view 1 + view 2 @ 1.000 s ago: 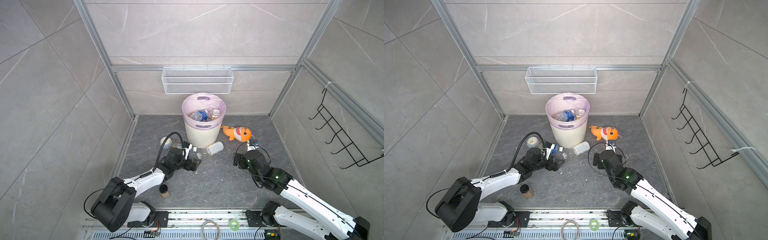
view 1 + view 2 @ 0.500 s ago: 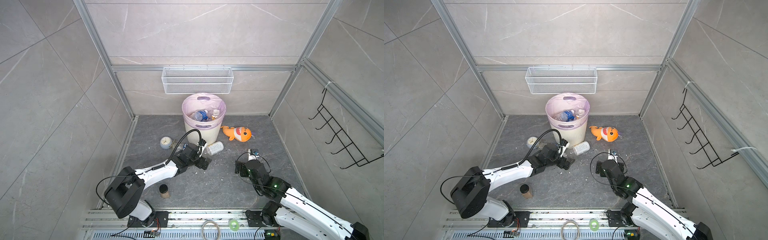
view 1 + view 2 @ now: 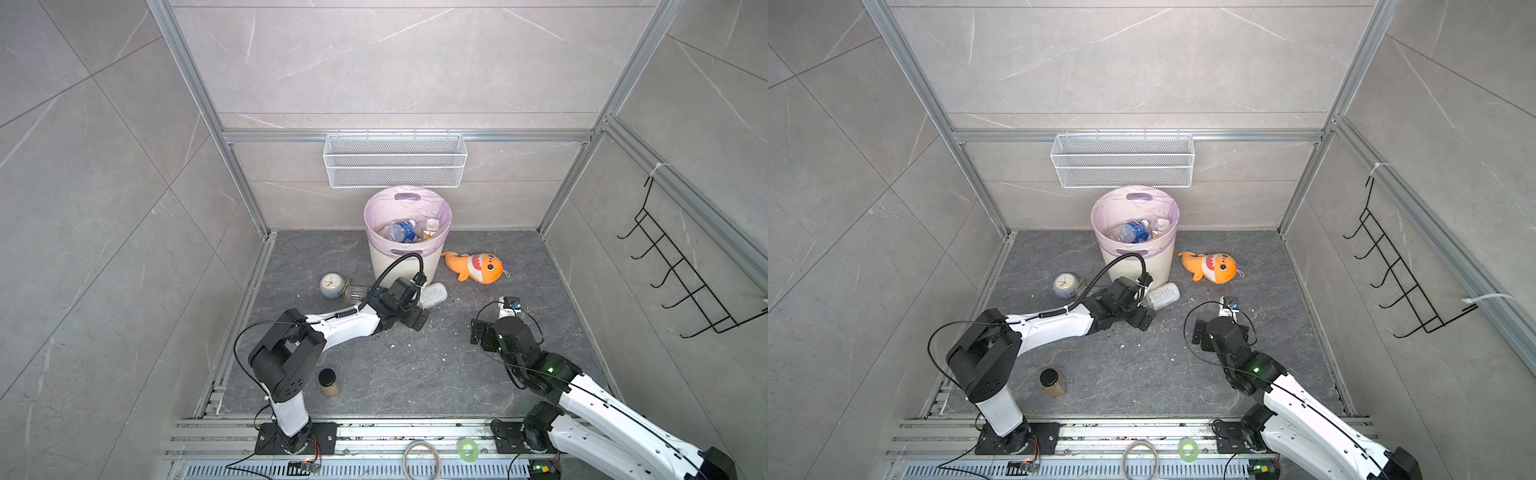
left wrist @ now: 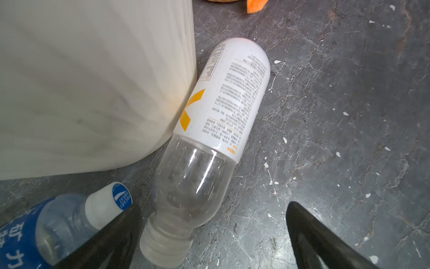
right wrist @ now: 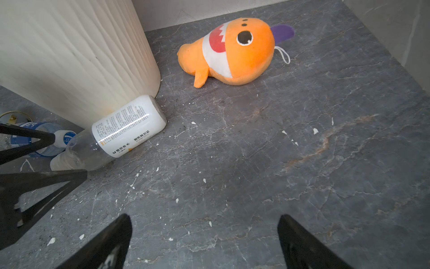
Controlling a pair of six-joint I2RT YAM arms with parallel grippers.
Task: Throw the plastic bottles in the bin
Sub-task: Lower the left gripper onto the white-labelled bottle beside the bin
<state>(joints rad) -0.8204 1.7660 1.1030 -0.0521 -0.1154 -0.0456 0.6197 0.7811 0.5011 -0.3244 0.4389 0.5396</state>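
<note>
1. Robot test cell, mocked up as a tiled room.
2. Grey tile panels in aluminium framing enclose the left gripper on three sides.
3. Arm bases sit bolted on slotted rails behind that gripper.

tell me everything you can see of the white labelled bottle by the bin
The white-labelled bottle is clear plastic, looks empty, with a pale screw cap. A white sleeve with a yellow mark and small print covers its base half. It lies on its side on the grey floor, label against the foot of the bin. Its neck sits between the fingers of the open left gripper, ungripped. A blue-labelled bottle lies beside the neck.
</note>
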